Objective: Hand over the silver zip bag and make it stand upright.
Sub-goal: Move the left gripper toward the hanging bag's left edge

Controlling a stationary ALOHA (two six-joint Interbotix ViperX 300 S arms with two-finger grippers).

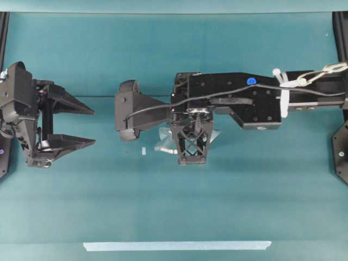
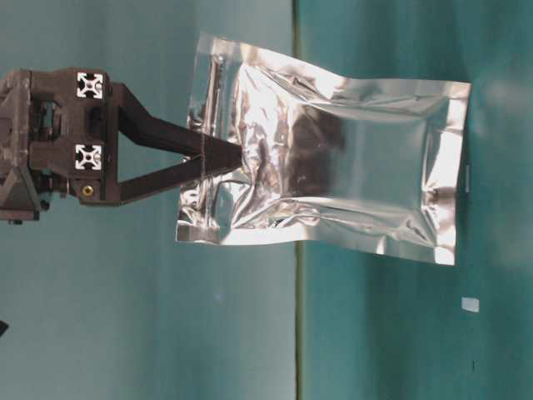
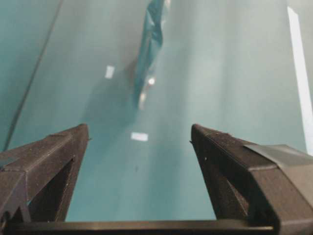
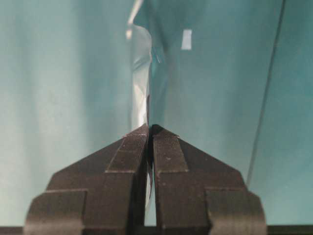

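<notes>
The silver zip bag point(image 2: 350, 167) is a shiny crinkled foil pouch. It hangs vertically, held by its top edge. My right gripper point(image 2: 237, 158) is shut on that top edge, pointing down at the table. From overhead only slivers of the zip bag point(image 1: 163, 142) show beside the right gripper point(image 1: 191, 155). The right wrist view shows the zip bag point(image 4: 139, 73) edge-on, running away from the closed right gripper point(image 4: 150, 128). Its lower edge is at or just above the table. My left gripper point(image 1: 93, 127) stands open and empty at the far left, facing the zip bag point(image 3: 149, 54) from a distance.
A small white tape scrap point(image 1: 143, 151) lies on the teal table between the two grippers. A long pale tape strip point(image 1: 176, 246) runs along the front edge. The right arm point(image 1: 255, 98) stretches in from the right.
</notes>
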